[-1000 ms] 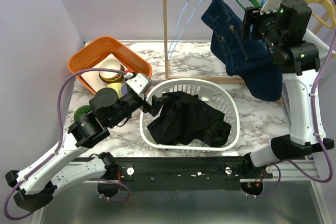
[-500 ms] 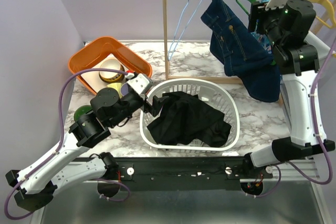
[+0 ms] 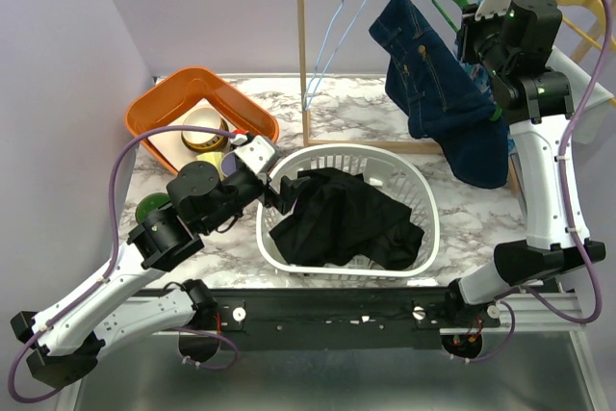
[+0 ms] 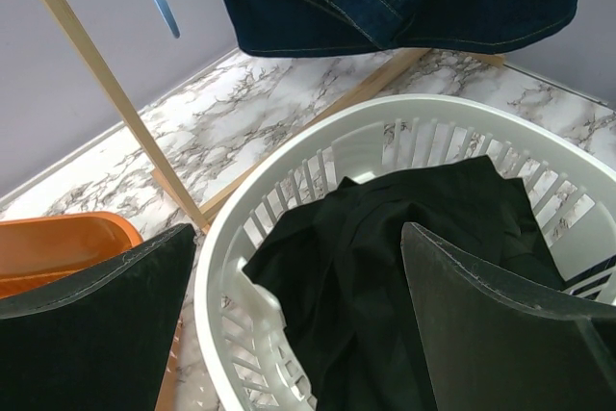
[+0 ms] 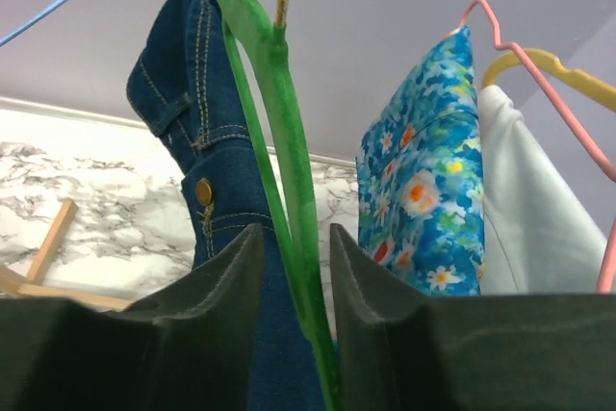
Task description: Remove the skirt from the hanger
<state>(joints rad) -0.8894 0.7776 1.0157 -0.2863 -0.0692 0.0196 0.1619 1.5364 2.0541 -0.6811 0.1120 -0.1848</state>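
Up on the wooden rack (image 3: 302, 45), the blue jean skirt (image 3: 443, 93) hangs soft and floppy from a smooth green plastic hanger (image 5: 289, 141). The right gripper (image 5: 296, 238) has a dark finger close on each side of that hanger. I cannot tell if it squeezes. The left gripper (image 4: 296, 233) is spread wide, holding nothing, over a round white basket (image 4: 423, 106) with slits and black cloth (image 4: 356, 267) inside.

This is a robotics lab staged as a laundry corner. Two cabled robot arms (image 3: 544, 170) are bolted to a metal rail (image 3: 327, 317) at the edge of a marble-patterned table (image 3: 366, 108), boxed in by plain lilac walls (image 3: 58, 64). A white laundry basket (image 4: 214, 276) sits below the left fingers (image 4: 96, 334). A wooden clothes rack (image 3: 302, 45) holds the green hanger (image 5: 279, 141) between the right fingers (image 5: 192, 334).
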